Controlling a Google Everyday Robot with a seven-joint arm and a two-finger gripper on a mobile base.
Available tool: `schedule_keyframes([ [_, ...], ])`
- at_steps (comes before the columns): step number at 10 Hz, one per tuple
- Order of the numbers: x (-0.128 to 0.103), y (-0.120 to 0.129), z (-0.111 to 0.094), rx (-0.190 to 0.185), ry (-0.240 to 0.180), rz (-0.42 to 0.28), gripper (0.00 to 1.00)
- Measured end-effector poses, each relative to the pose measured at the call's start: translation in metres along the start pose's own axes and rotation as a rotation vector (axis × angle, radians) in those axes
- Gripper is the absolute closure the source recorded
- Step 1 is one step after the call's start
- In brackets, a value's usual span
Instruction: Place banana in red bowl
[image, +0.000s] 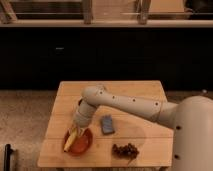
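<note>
The red bowl (82, 143) sits near the front left of the wooden table (135, 90). The yellow banana (70, 139) lies tilted inside it, its lower end on the bowl's left rim. My gripper (77, 127) is at the end of the white arm, directly above the bowl's back edge, at the banana's upper end. The arm reaches in from the right and hides the bowl's far rim.
A small blue-grey block (107, 124) lies right of the bowl. A dark purple grape bunch (125, 150) lies near the front edge, right of the bowl. The table's left edge is close to the bowl. A dark counter front stands behind the table.
</note>
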Motion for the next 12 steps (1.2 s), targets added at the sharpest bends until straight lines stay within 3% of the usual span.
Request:
schedule_keyframes([
  [6,0.002,0.008,0.007,-0.025,-0.028,0.002,0.22],
  [12,0.002,0.012,0.002,-0.009,-0.018,-0.018,0.20],
])
